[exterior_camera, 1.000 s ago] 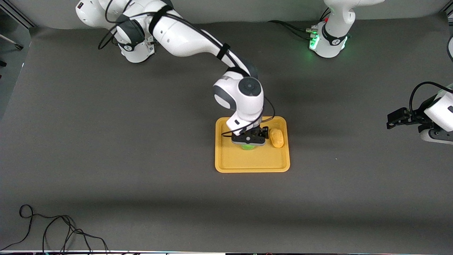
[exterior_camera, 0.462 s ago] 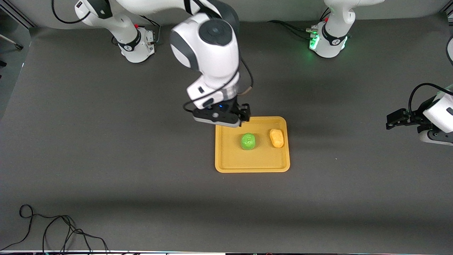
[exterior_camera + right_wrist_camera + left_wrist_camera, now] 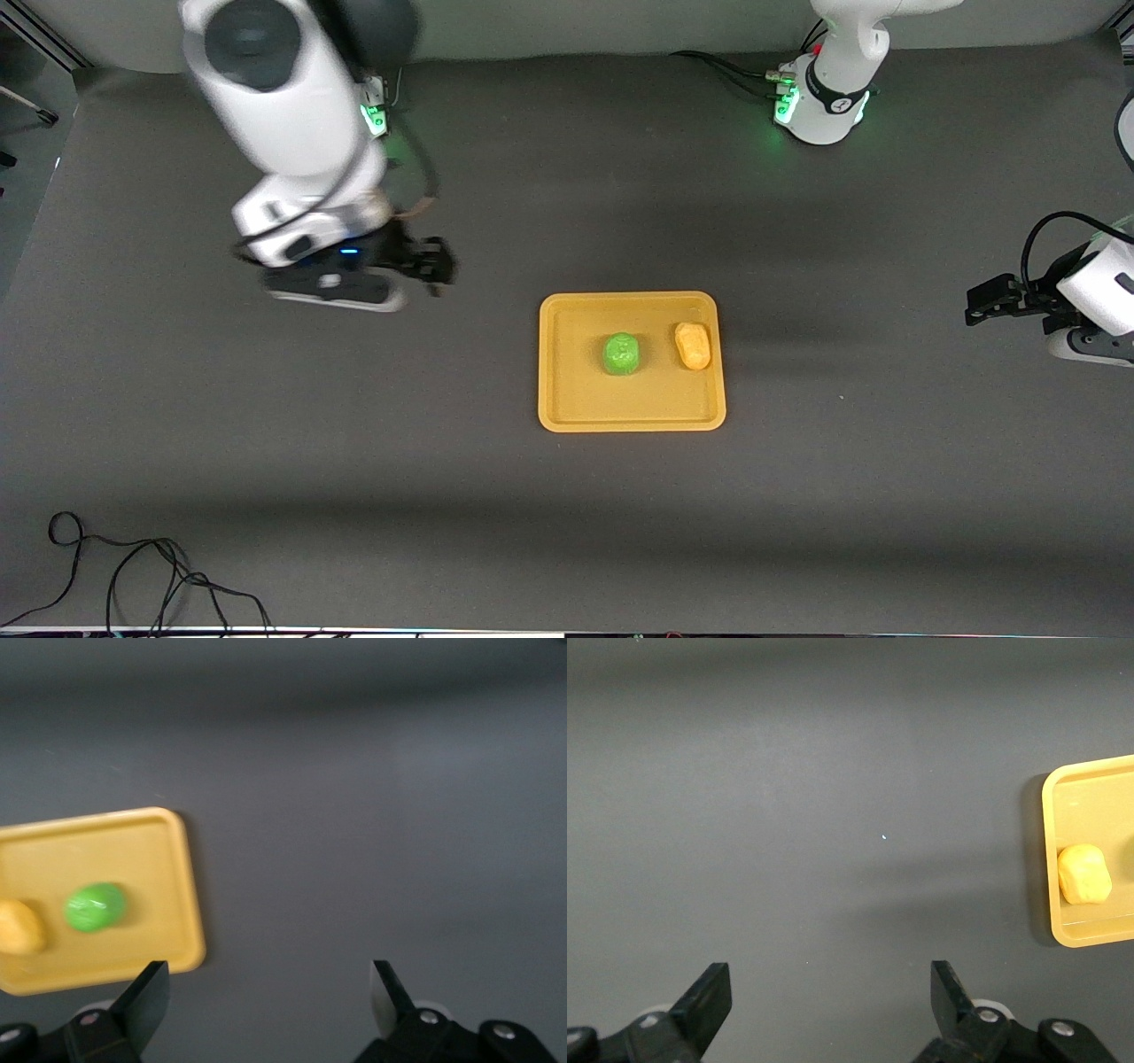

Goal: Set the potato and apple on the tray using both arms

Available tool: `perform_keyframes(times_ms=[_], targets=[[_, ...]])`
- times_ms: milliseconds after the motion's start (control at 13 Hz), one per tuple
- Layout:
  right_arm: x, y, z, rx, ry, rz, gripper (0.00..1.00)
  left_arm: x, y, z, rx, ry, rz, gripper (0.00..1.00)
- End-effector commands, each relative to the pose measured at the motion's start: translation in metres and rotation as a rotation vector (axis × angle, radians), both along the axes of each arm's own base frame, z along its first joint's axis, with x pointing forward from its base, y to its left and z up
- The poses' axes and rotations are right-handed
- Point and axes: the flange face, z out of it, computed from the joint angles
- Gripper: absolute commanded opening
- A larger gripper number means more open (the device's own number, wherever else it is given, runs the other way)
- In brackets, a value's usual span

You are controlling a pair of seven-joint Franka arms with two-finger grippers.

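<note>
The yellow-orange tray [image 3: 567, 390] lies at the middle of the table. The green apple [image 3: 622, 354] and the yellow-orange potato [image 3: 693, 345] both rest on it, side by side and apart, the potato toward the left arm's end. My right gripper [image 3: 335, 292] is open and empty, up over bare table toward the right arm's end, away from the tray. Its wrist view shows its open gripper [image 3: 270, 997], the tray [image 3: 115, 828], the apple [image 3: 95, 906] and the potato [image 3: 18, 927]. My left gripper [image 3: 1083, 344] waits open and empty at the left arm's end. Its wrist view shows its open gripper [image 3: 830, 1001], the tray's rim [image 3: 1099, 771] and the potato [image 3: 1084, 874].
The dark grey mat [image 3: 354, 461] covers the table. A loose black cable [image 3: 133, 576] lies at the corner nearest the front camera, at the right arm's end. The left arm's base [image 3: 828, 97] stands at the edge farthest from that camera.
My right gripper let go of the apple on the tray, rose and swung away toward the right arm's end. The apple stays beside the potato. The left arm has barely moved.
</note>
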Motion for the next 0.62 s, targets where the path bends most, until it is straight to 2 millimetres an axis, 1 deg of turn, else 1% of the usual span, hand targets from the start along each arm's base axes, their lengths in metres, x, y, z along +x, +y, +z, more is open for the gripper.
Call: perform_keyframes(times_ms=[0,77,154,231,385,462,538], targets=[[-0.02,-0.089,0.017,0.032,0.018,0.07,1.0,0.0,-0.002,0.005,0.008,0.0,0.006,1.0],[-0.016,-0.121,0.022,0.031,0.02,0.083,1.0,0.0,-0.002,0.005,0.008,0.0,0.006,1.0],[-0.012,-0.149,0.023,0.03,0.031,0.105,1.0,0.0,-0.004,0.005,0.008,0.003,0.003,1.0],[-0.009,-0.183,0.027,0.03,0.028,0.116,1.0,0.0,-0.003,0.006,0.008,0.002,0.005,1.0],[-0.004,-0.238,0.029,0.032,0.031,0.122,1.0,0.0,-0.006,0.006,0.008,0.002,0.002,1.0],[-0.005,-0.256,0.03,0.031,0.028,0.114,1.0,0.0,-0.005,0.006,0.008,0.002,0.003,1.0],[-0.005,-0.265,0.032,0.031,0.025,0.105,1.0,0.0,-0.005,0.006,0.008,0.002,0.002,1.0]])
